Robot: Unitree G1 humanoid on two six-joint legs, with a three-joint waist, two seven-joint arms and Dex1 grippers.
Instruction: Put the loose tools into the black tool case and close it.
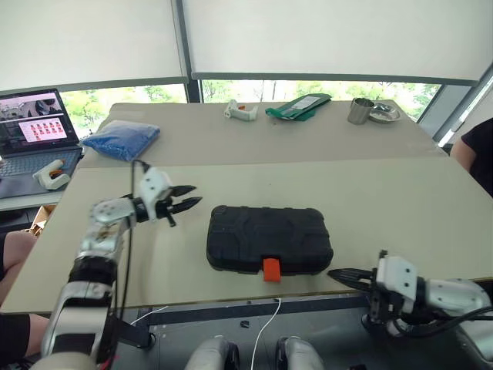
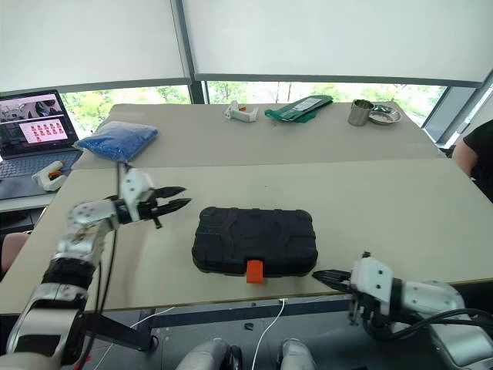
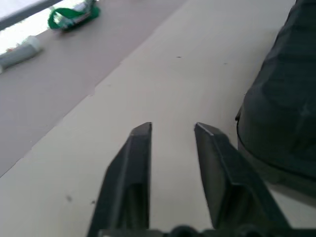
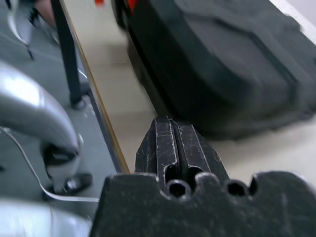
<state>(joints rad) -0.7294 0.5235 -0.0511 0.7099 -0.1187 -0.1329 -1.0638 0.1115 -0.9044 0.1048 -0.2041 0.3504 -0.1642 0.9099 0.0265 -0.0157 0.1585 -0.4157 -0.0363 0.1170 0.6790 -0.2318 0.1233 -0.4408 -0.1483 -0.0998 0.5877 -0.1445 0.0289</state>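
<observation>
The black tool case (image 1: 269, 237) lies shut on the beige table, its orange latch (image 1: 271, 269) facing the near edge. The loose tools are out of view. My left gripper (image 1: 197, 194) hovers left of the case, pointing toward it. Its fingers (image 3: 140, 148) stand apart with nothing between them, and the case's end (image 3: 281, 108) is close beside them. My right gripper (image 1: 333, 273) sits low at the table's front edge, just right of the latch. It is shut and empty, with the case (image 4: 222, 64) ahead of it.
On the far table lie a blue bag (image 1: 121, 139), a white gadget (image 1: 241, 112), a green packet (image 1: 299, 106) and a metal cup (image 1: 360, 111). A laptop (image 1: 35, 131) stands at the left. A person (image 1: 481, 150) sits at the right edge.
</observation>
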